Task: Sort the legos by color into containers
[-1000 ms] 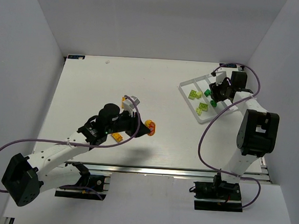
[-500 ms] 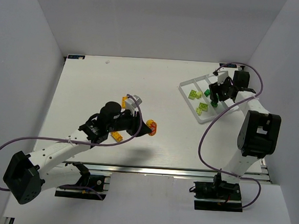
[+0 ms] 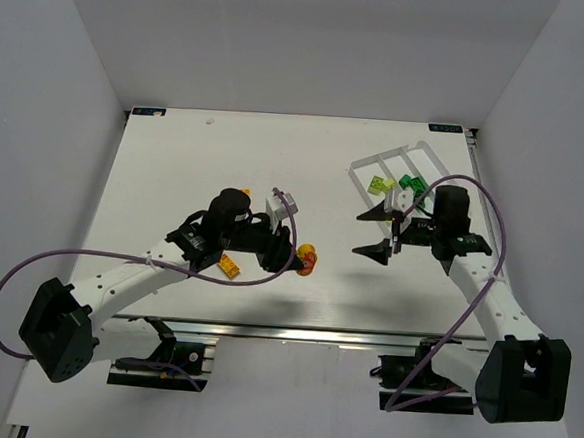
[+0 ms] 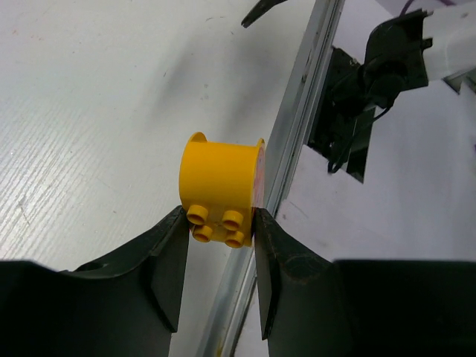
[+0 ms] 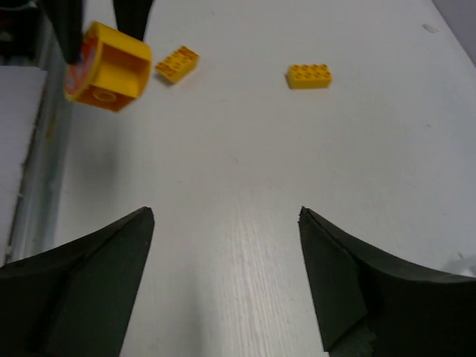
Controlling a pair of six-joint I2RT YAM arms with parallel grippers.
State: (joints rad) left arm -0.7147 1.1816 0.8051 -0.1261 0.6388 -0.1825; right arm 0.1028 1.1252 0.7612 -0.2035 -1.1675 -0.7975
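My left gripper (image 3: pixel 305 256) is shut on the round orange-and-red lego (image 3: pixel 308 259) and holds it above the table near the front edge. In the left wrist view the piece (image 4: pixel 221 184) sits clamped between the two fingers, with the gripper (image 4: pixel 219 223) closed on its studded end. My right gripper (image 3: pixel 364 234) is open and empty, left of the clear tray (image 3: pixel 356 172), and points at the held piece (image 5: pixel 108 67). In its own view the right gripper (image 5: pixel 227 216) is wide open over bare table. Lime legos (image 3: pixel 378 184) and green legos (image 3: pixel 410 180) lie in the tray.
A yellow brick (image 3: pixel 230 266) lies on the table under my left arm. The right wrist view shows two yellow bricks (image 5: pixel 177 63) (image 5: pixel 309 75) on the table beyond the held piece. The table's metal front rail (image 4: pixel 297 111) is close to the left gripper.
My right arm has swung from over the tray out to the left, with its jaws open. My left gripper has carried the round piece a little to the right.
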